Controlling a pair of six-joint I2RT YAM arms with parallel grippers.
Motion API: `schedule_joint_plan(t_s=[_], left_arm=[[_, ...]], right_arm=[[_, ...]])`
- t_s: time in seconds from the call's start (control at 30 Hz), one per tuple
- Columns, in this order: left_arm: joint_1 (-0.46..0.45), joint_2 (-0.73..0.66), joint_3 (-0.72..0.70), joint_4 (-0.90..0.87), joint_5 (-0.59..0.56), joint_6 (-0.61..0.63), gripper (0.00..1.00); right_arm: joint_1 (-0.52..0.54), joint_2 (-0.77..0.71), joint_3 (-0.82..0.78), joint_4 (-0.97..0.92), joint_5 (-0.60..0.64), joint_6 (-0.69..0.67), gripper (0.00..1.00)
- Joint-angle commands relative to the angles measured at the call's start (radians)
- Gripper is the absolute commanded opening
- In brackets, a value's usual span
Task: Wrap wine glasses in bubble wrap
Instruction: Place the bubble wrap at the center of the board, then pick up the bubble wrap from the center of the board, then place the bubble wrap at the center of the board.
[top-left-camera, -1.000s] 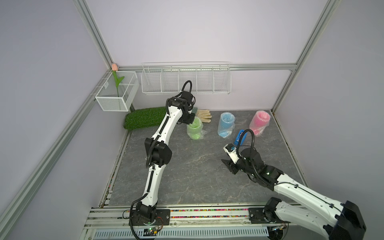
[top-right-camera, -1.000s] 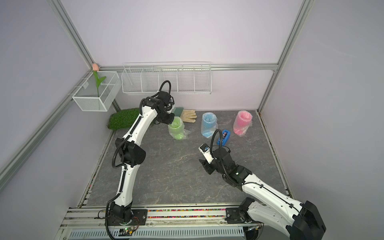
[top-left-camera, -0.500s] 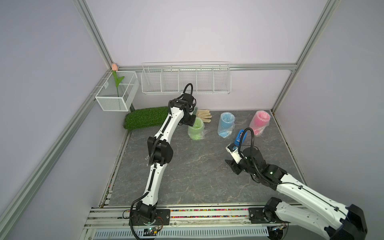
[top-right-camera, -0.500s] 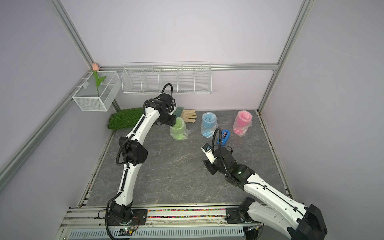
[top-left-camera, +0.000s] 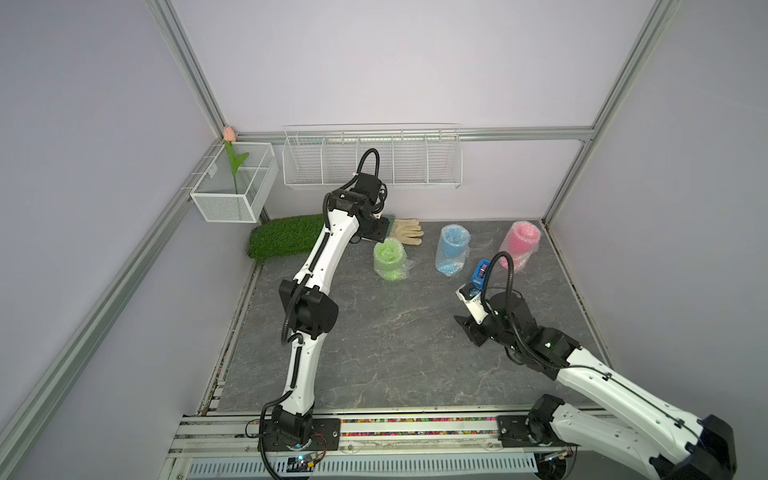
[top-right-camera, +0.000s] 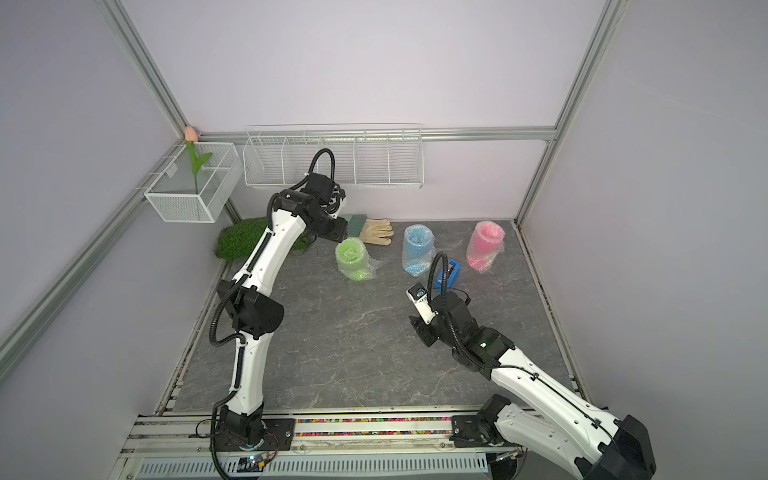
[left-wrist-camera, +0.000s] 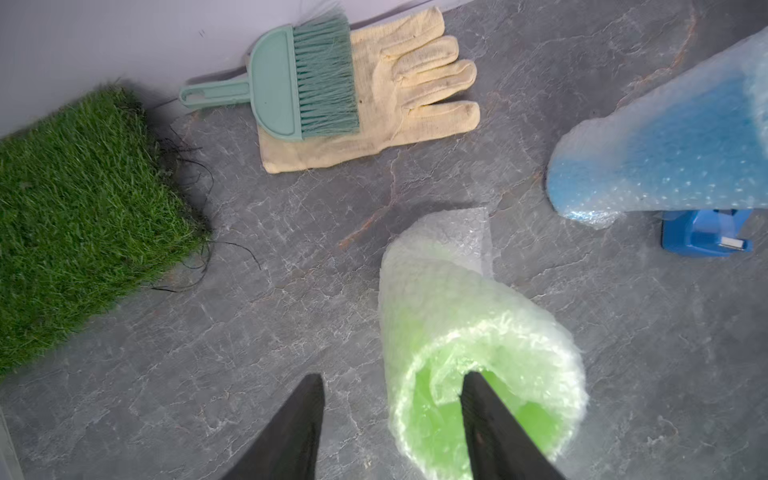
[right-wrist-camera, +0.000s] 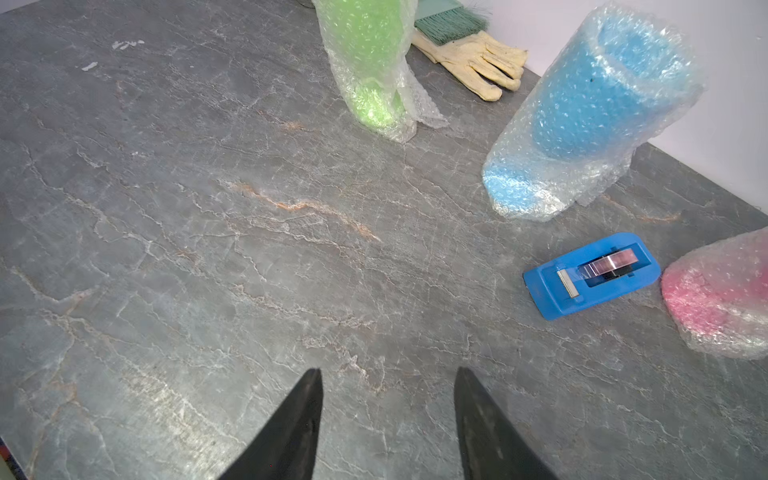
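Your left pincer (left-wrist-camera: 390, 376) stands open with nothing held. In the left wrist view one dark finger lies across the mouth of the green goblet (left-wrist-camera: 478, 374) and the other lies over bare desk (left-wrist-camera: 291, 249) beside it. You cannot tell from this view whether the finger touches the rim. Your right pincer (right-wrist-camera: 386, 370) is also parted and empty, poised above open desk, well apart from every goblet.

All three goblets stand upright in a row near the back wall, each inside its own sleeve of bubble wrap (left-wrist-camera: 436, 257). In both top views the green goblet (top-left-camera: 388, 259) is nearest your left arm, the blue goblet (top-left-camera: 452, 249) is in the middle, and the pink goblet (top-left-camera: 519, 245) is nearest the right-hand wall. A loose flap of wrap sticks out at the green one's foot.

The blue tape dispenser (right-wrist-camera: 590, 274) lies on the desk between the blue and pink goblets, toward your right arm. Behind the green goblet, a brush (left-wrist-camera: 299, 79) rests on a pale glove (left-wrist-camera: 399, 95), with the turf mat (left-wrist-camera: 79, 199) in the corner beside them.
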Motion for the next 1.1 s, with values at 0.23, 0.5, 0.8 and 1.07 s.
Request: schedule_joint_plan(t_s=[0.23, 0.5, 0.8, 1.07], left_arm=[[0.010, 0.079, -0.062, -0.067, 0.002, 0.005, 0.25], [0.011, -0.017, -0.065, -0.123, -0.017, 0.018, 0.00], [0.013, -0.099, -0.097, -0.276, 0.013, 0.025, 0.00], [0.021, -0.025, -0.104, -0.272, 0.023, 0.043, 0.00]], right_arm=[[-0.013, -0.018, 0.028, -0.022, -0.004, -0.012, 0.55], [-0.015, 0.006, 0.051, -0.037, -0.011, -0.023, 0.54], [-0.015, 0.072, 0.087, -0.048, -0.064, -0.040, 0.54], [-0.016, 0.093, 0.101, -0.059, -0.071, -0.052, 0.54]])
